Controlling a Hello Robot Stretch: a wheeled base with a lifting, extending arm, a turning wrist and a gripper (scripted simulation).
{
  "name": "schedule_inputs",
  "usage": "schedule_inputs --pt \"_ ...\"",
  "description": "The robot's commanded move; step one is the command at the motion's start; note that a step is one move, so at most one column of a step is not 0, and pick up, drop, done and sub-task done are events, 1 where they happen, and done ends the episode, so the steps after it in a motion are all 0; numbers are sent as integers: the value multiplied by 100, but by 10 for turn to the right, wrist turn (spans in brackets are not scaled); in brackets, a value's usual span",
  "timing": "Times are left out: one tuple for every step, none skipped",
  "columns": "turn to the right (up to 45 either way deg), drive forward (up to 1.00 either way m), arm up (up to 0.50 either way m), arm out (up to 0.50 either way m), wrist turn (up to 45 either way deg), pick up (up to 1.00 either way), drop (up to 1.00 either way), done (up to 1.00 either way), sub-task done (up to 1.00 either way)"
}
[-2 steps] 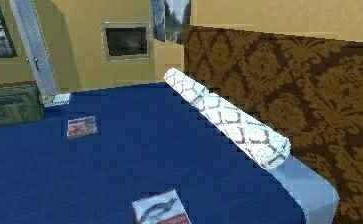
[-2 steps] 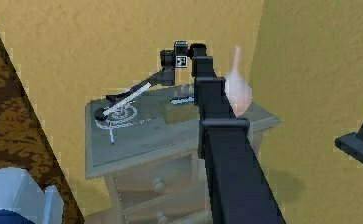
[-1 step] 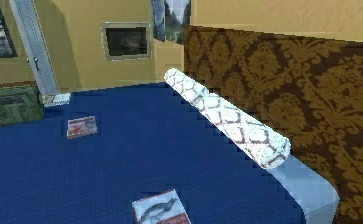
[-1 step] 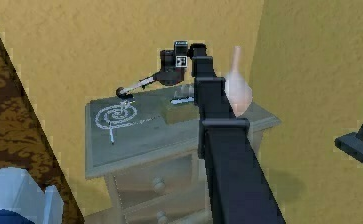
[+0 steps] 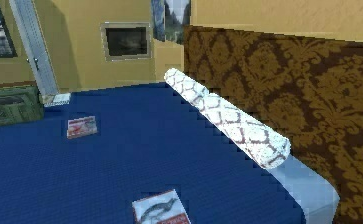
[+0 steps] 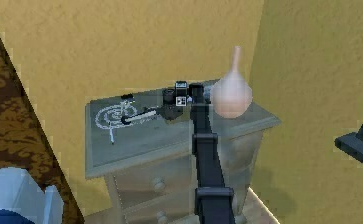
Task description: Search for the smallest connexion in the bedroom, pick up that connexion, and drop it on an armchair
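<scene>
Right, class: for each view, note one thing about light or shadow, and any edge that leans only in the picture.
Forward view: the door frame at the left leans, in the picture only. Arm side view: the wall is dimmer right of the corner, brighter behind the nightstand.

The bed (image 5: 139, 140) spreads wide under a deep blue cover. Along the bed's right side in the forward view rises a tall headboard (image 5: 289, 80) of brown damask, and a long patterned bolster (image 5: 229, 118) lies on the bed against it. Beyond the bed's far edge the walls (image 5: 79, 40) are warm yellow. A framed picture (image 5: 126, 41) hangs there above the bed, and a pale door (image 5: 34, 50) stands past its far left corner. A green chest (image 5: 11, 105) sits low near that same corner. In the arm side view, a grey-green nightstand (image 6: 149, 185) with drawers stands just beside the bed's head, tucked into a yellow corner.
</scene>
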Motion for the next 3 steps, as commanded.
schedule_inputs --pt "0 0 0 0 0 100 0 0 0" --pt "0 0 10 0 0 0 0 0 0" --pt "0 0 2 0 0 0 0 0 0"
